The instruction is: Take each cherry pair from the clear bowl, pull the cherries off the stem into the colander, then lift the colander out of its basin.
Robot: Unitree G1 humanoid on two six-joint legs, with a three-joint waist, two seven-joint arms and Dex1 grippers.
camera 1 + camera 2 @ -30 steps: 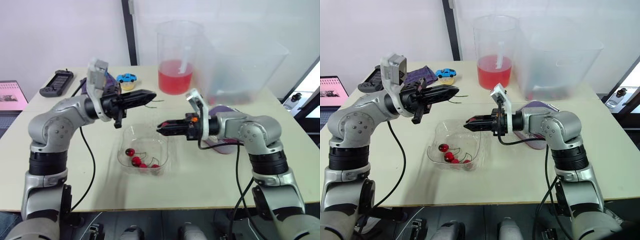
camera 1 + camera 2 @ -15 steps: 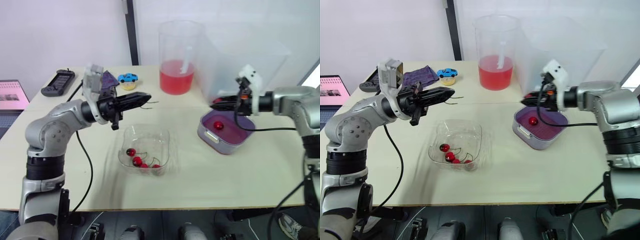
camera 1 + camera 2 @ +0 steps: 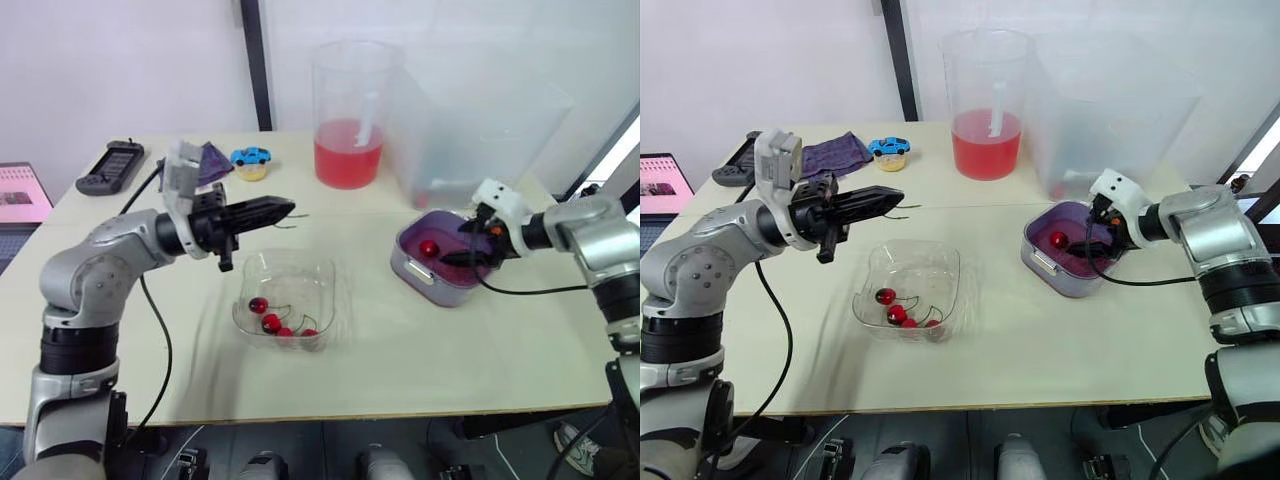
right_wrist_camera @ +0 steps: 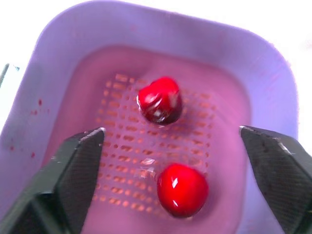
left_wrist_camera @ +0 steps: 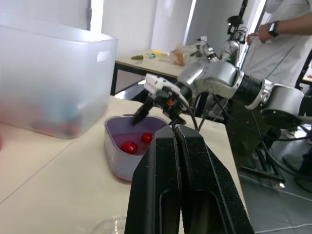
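Note:
My left gripper [image 3: 288, 208] hovers over the table just behind the clear bowl [image 3: 300, 275], shut on a thin bare cherry stem [image 3: 298, 216] that sticks out past its tips. Several red cherries [image 3: 271, 321] with stems lie in the bowl. At the right stands the purple colander [image 3: 414, 268] in its basin. My right gripper [image 3: 463, 252] is low over it, fingers [image 4: 73, 165] spread wide and empty. Two loose cherries [image 4: 160, 100] lie on the colander's [image 4: 146, 22] perforated floor, one [image 4: 182, 189] closer to the gripper.
A pitcher of red liquid [image 3: 350, 115] and a large clear tub [image 3: 490, 130] stand behind the colander. A blue toy car [image 3: 251, 156], a purple cloth [image 3: 207, 158] and a black remote [image 3: 110, 166] lie at the back left. A person [image 5: 285, 29] stands beyond the table.
My right gripper swung from above the clear bowl over to the colander and opened; a second cherry now lies in the colander. The left gripper kept the stem and shifted slightly left.

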